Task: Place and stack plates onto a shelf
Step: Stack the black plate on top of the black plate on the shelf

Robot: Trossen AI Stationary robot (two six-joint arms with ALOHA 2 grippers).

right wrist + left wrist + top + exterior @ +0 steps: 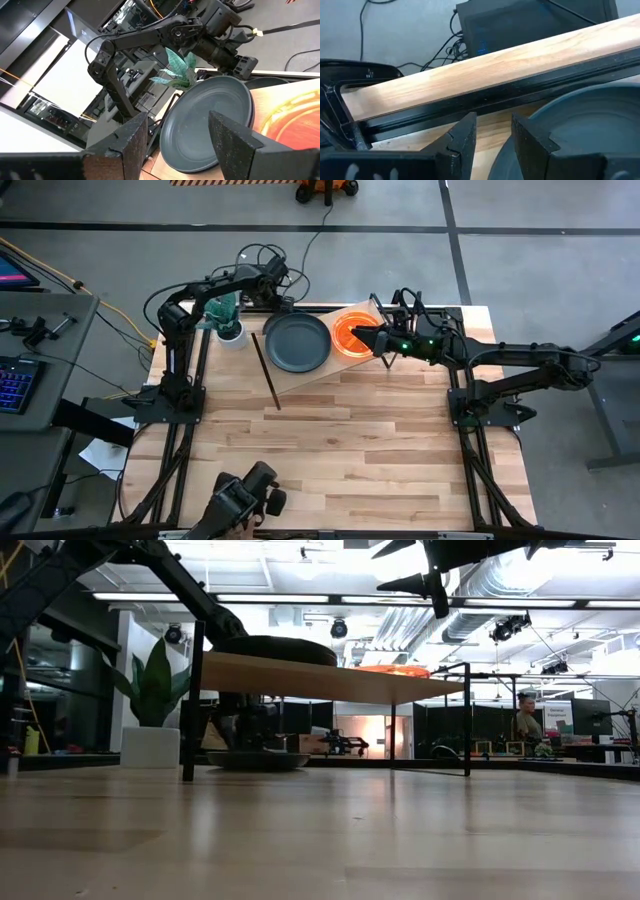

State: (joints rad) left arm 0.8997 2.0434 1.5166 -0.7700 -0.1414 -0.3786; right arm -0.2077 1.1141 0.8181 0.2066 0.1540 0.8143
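Wood-plank tabletop (340, 450) carries the light-wood shelf (400, 370); on it sit a matte dark grey plate (297, 342) and a translucent orange plate (352, 335) side by side. Right gripper (358, 332) hovers parted over the orange plate; left gripper (287, 305) is parted at the rim of another dark plate under the shelf.

Wooden table (350, 450), shelf (320, 370) bearing dark plate (297, 342), orange plate (352, 335)

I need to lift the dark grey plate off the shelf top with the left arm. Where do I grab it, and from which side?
Take the dark grey plate by its raised rim at the far left edge, nearest the left gripper. It lies flat on the shelf, so come in low from the side, one finger over the lip and one under. Avoid the right edge: the orange plate and right gripper sit there.
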